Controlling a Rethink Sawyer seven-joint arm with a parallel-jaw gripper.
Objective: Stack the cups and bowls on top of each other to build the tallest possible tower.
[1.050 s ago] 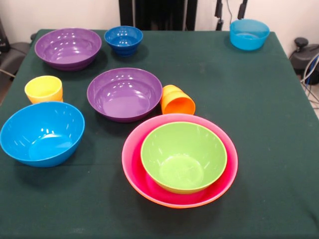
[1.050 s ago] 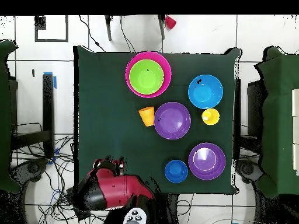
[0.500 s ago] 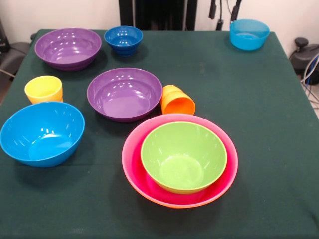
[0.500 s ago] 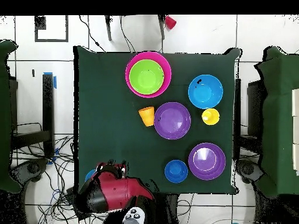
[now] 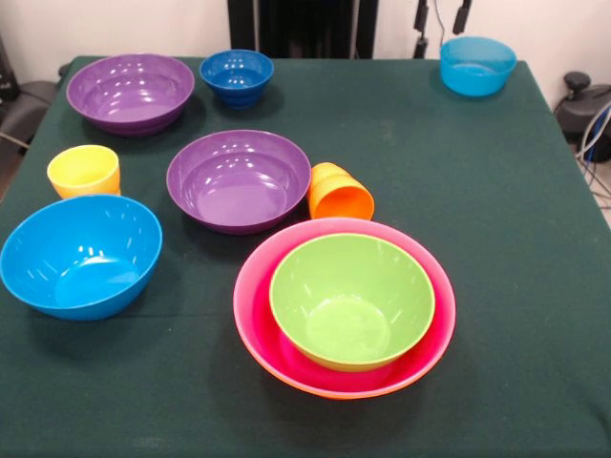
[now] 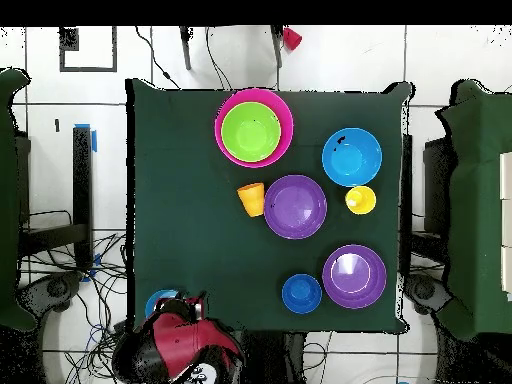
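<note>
Lying sideways, orange cup [image 5: 339, 194] mouth nearward

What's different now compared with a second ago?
The red arm swung back and sideways past the table's corner, uncovering the light-blue bowl in the overhead view. It grabbed nothing. Every bowl and cup, the pink-and-green tower included, stayed put.
</note>
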